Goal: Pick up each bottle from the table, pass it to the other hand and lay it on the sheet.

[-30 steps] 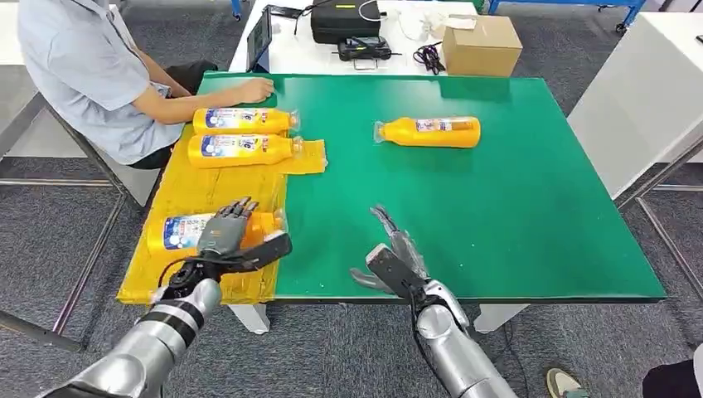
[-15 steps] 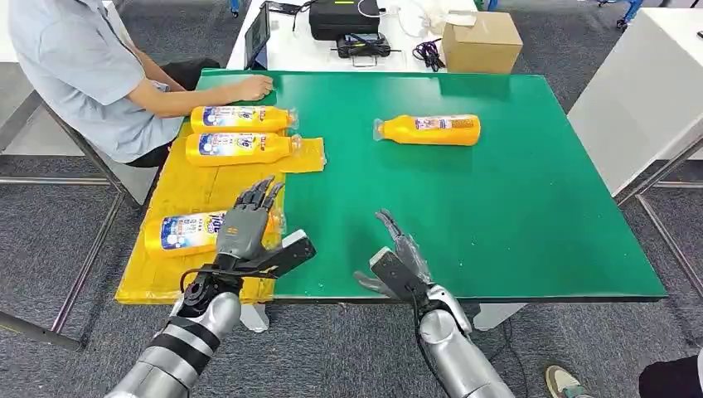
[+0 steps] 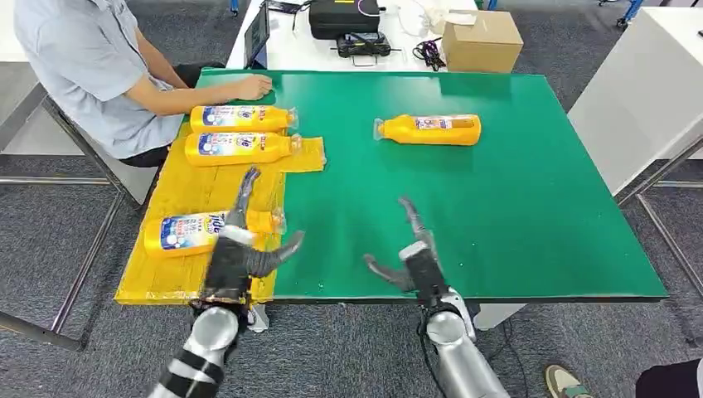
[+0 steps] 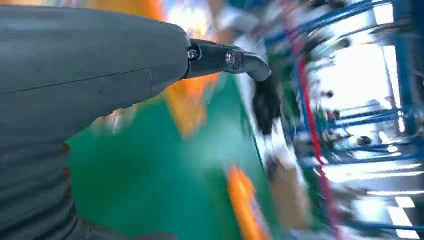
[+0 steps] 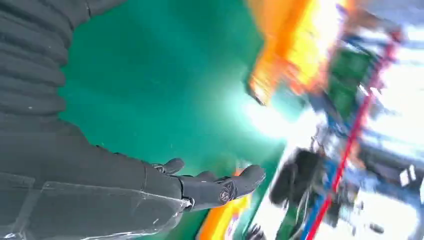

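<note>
Three bottles (image 3: 207, 231) lie on the sheet (image 3: 186, 195), a fourth bottle (image 3: 429, 130) well right

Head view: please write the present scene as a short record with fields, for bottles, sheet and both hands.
bottles on sheet: three; two side by side at the far end, one near the front edge
bottle off sheet: one, lying on the green table
sheet: yellow sheet along the table's left side
left hand: left hand holds nothing, fingers apart, over the sheet's near edge
right hand: right hand holds nothing, fingers apart, over the table's near edge
bystander: a person seated at the far left corner
</note>
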You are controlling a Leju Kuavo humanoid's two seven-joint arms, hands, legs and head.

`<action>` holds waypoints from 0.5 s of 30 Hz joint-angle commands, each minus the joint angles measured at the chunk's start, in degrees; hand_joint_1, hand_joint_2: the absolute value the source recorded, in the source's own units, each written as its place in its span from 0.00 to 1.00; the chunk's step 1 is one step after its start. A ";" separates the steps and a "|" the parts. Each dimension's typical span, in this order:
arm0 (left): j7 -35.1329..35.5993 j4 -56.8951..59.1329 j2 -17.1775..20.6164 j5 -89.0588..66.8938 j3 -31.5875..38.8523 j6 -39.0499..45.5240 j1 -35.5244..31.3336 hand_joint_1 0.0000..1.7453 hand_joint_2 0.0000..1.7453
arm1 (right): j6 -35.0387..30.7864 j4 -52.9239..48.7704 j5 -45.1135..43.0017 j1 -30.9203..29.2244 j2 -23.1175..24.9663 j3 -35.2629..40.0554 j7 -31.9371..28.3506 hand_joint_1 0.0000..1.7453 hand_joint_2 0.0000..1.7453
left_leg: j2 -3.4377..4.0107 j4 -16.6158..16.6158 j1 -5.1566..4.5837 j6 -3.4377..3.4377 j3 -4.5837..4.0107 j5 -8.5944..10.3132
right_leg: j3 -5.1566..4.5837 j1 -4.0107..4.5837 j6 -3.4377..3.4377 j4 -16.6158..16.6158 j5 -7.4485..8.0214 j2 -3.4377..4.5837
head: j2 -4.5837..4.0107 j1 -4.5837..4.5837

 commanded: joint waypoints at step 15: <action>1.95 -2.95 -2.15 14.37 3.59 -1.32 7.00 0.00 1.00 | -18.04 -9.03 12.56 4.64 -0.82 -3.13 5.92 0.00 1.00 | 0.09 -0.02 0.08 -0.11 0.04 -0.02 | 0.04 0.09 -0.14 -0.04 0.00 0.07 | 0.00 -0.02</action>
